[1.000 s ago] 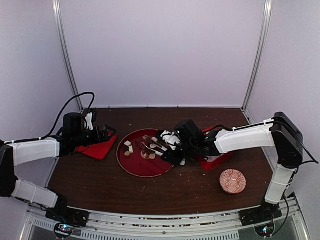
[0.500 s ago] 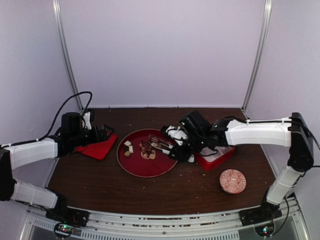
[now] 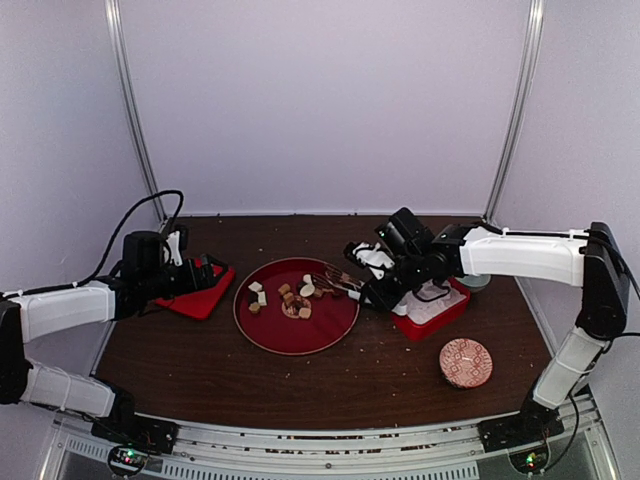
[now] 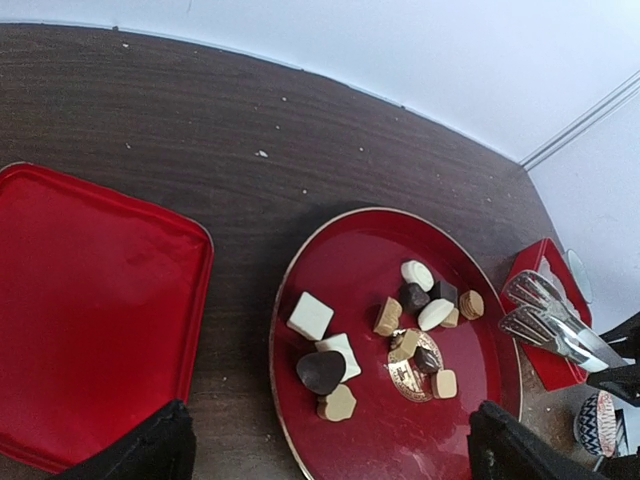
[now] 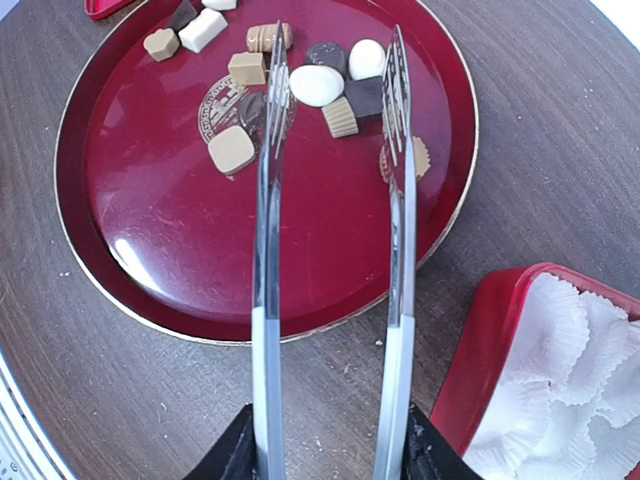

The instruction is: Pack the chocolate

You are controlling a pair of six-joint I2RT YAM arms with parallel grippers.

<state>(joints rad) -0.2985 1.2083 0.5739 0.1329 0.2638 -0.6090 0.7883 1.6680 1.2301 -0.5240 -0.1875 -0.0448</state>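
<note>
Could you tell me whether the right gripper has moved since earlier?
Yes. The right gripper, holding the tongs, has drawn back rightward from over the middle of the red plate to its right rim, beside the red box.

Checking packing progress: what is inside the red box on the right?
White paper cups line the red box, none visibly filled; the chocolate lies on the round tray. The right arm covers part from above.

My left arm (image 3: 65, 305) and right arm (image 3: 520, 255) are long white shells joined by chunky black joint housings, down to black bases (image 3: 135, 432) (each with a tiny green light below it). A thin black cable (image 3: 163, 194) arcs off my left wrist, and my left gripper (image 4: 327, 430) ends in matte black fingers (image 4: 140, 455).
</note>
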